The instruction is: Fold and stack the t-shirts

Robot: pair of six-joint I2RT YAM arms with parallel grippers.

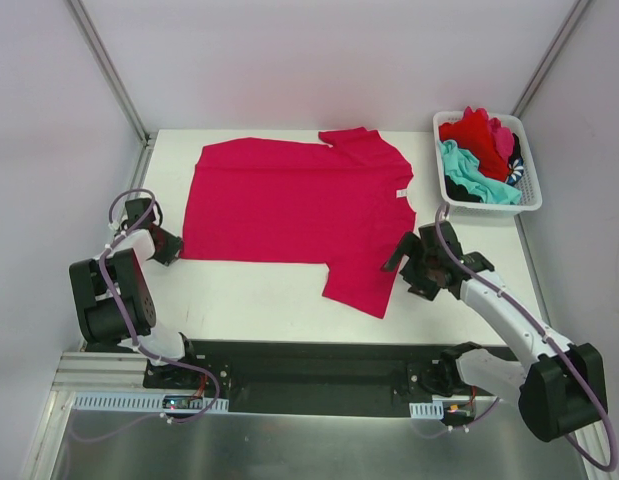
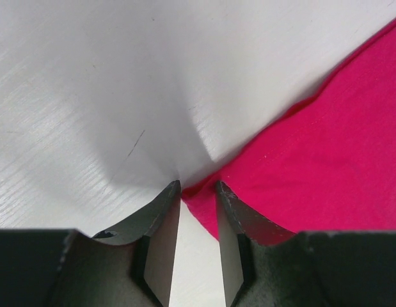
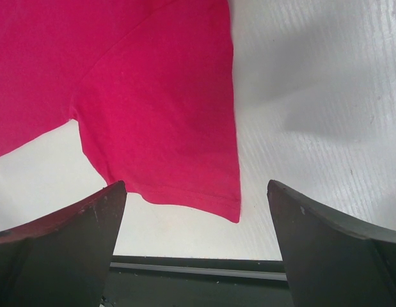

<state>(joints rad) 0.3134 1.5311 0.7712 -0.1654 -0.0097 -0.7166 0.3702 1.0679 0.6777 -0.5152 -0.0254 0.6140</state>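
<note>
A large magenta-pink t-shirt [image 1: 299, 205] lies spread flat on the white table, collar to the right, its near sleeve pointing to the front edge. My left gripper [image 1: 169, 245] is low at the shirt's near-left corner. In the left wrist view its jaws [image 2: 198, 187] stand narrowly apart with the corner of the shirt [image 2: 325, 141] between the tips. My right gripper [image 1: 414, 262] is wide open just right of the near sleeve. The right wrist view shows the sleeve hem [image 3: 153, 96] between and beyond its fingers [image 3: 196, 185]. Red [image 1: 474, 130], teal [image 1: 469, 178] and dark striped [image 1: 515, 168] shirts are bundled in the basket.
The white slotted basket [image 1: 537, 203] stands at the table's far right corner. Bare table [image 1: 249, 290] runs along the front of the shirt. White walls with metal posts close in the back and sides. A black rail runs along the near edge.
</note>
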